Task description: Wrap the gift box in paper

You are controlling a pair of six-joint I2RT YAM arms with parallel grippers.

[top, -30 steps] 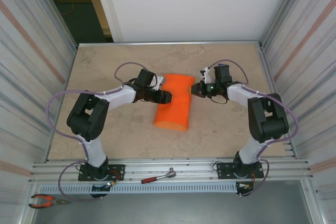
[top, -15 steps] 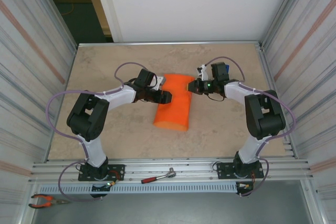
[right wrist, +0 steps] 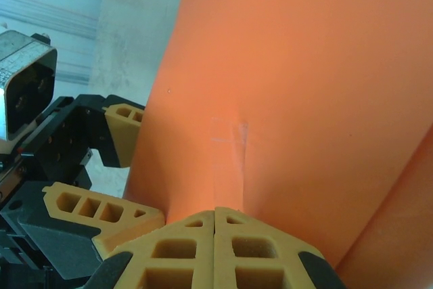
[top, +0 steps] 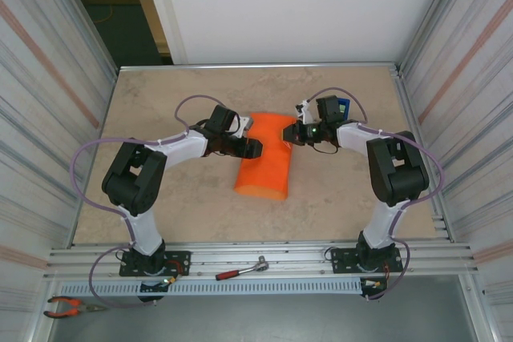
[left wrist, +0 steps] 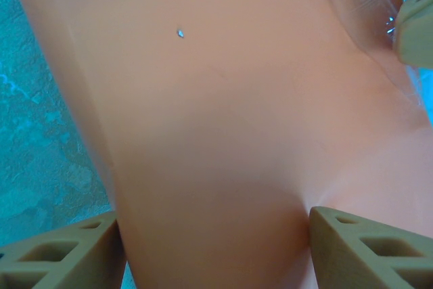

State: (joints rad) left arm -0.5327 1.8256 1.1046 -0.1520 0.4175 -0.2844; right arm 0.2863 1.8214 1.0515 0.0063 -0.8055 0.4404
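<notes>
Orange paper point(top: 263, 167), folded into a puffy parcel, lies at the centre of the top view on the tan worktop point(top: 160, 102), its length running up the frame and leaning a little to the right. The left fingers point(left wrist: 61, 255) stand spread at the bottom corners of the left wrist view. The paper fills the gap between them and touches both; whether they clamp it I cannot tell. In the top view that arm meets the parcel's left edge. The right fingers point(right wrist: 183, 248) are closed flat against each other at the bottom of the right wrist view, with their tips on the paper just below a strip of clear tape point(right wrist: 229, 141). In the top view they sit at the parcel's upper right edge, with a blue dispenser point(top: 342, 105) just behind the wrist. A wrench point(top: 240, 270) and pliers point(top: 70, 306) lie along the bottom of that frame
</notes>
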